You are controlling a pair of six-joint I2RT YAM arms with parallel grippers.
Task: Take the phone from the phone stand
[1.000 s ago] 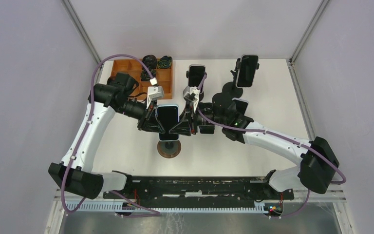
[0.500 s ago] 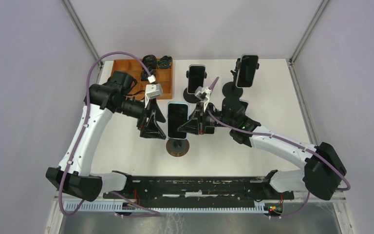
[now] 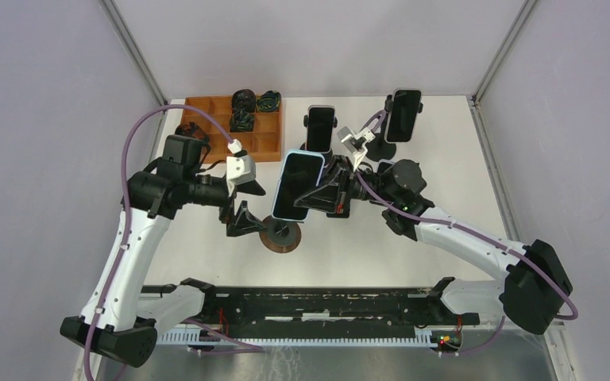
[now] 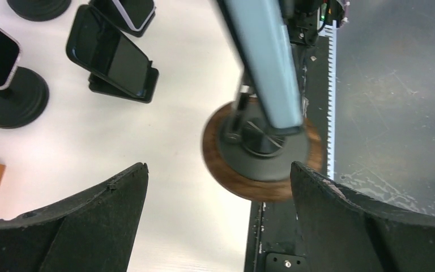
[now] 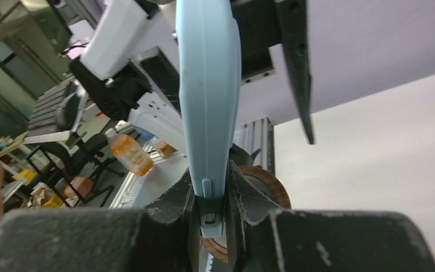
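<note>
The phone (image 3: 295,185), in a light blue case with a dark screen, hangs tilted, still attached to the phone stand (image 3: 280,236), a black stand on a round wooden base. My right gripper (image 3: 324,195) is shut on the phone's right edge. The right wrist view shows the phone (image 5: 208,96) edge-on, pinched between the fingers of my right gripper (image 5: 210,207), with the stand's base (image 5: 273,190) behind. My left gripper (image 3: 246,218) is open and just left of the stand. In the left wrist view my left gripper (image 4: 218,165) frames the stand (image 4: 257,156), under the phone (image 4: 266,62).
Two other phones on black stands (image 3: 320,127) (image 3: 404,115) stand at the back, and a low stand with a phone (image 4: 116,56) sits near them. A wooden tray (image 3: 222,119) with black items is at the back left. The black rail (image 3: 326,302) runs along the near edge.
My left gripper opened and let go of the phone. My right gripper lifted the phone up and to the right, tilting it, with the stand still attached to it.
</note>
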